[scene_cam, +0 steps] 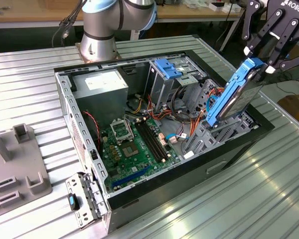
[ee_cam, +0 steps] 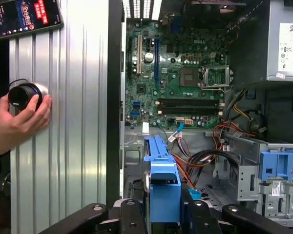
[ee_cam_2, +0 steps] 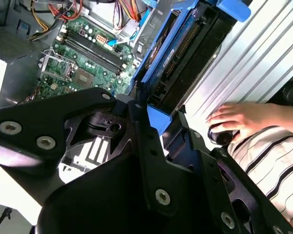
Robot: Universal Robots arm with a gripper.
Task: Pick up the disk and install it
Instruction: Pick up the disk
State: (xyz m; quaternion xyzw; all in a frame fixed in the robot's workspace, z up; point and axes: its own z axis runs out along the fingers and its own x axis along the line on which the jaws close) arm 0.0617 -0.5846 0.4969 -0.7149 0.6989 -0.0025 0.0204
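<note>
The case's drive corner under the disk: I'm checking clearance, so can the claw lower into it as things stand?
Probably yes: the claw holds the disk tilted above the open case, with nothing over that corner. Orange cables beside it could snag.

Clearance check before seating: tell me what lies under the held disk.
Under the disk, gripped by the claw, sits a grey metal drive bay, with orange cables beside it. The disk's lower end covers the bay floor directly beneath.
</note>
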